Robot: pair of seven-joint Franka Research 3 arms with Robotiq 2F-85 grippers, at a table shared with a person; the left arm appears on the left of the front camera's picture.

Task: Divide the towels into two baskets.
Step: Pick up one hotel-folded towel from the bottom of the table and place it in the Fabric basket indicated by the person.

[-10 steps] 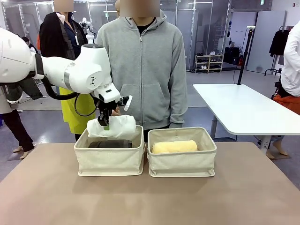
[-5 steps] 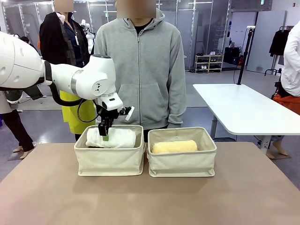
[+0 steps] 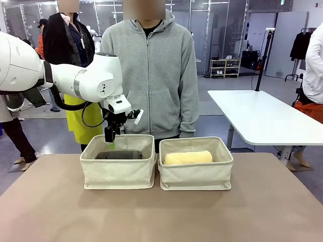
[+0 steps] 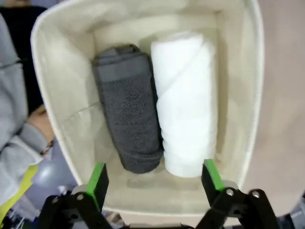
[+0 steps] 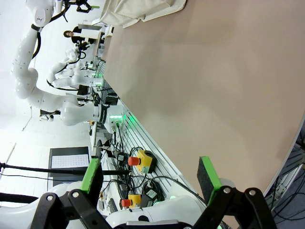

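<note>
Two cream canvas baskets stand side by side on the table. The left basket (image 3: 118, 171) holds a dark grey towel (image 3: 119, 155). In the left wrist view that grey towel (image 4: 129, 124) lies next to a white towel (image 4: 186, 105) inside the basket (image 4: 50, 100). My left gripper (image 3: 109, 135) (image 4: 153, 179) hovers open just above the basket, touching neither roll. The right basket (image 3: 196, 174) contains a pale yellow towel (image 3: 187, 158). My right gripper (image 5: 148, 175) is open and empty over bare table, far from a basket corner (image 5: 143, 12).
A person in a grey hoodie (image 3: 151, 75) stands close behind the baskets, one hand (image 4: 40, 119) near the left basket's far wall. The brown table (image 3: 161, 217) stretches bare in front of the baskets. A white table (image 3: 262, 118) stands off to the right.
My left gripper lowered the white towel into the left basket, opened, let it go and rose a little. The right basket and its towel did not move.
</note>
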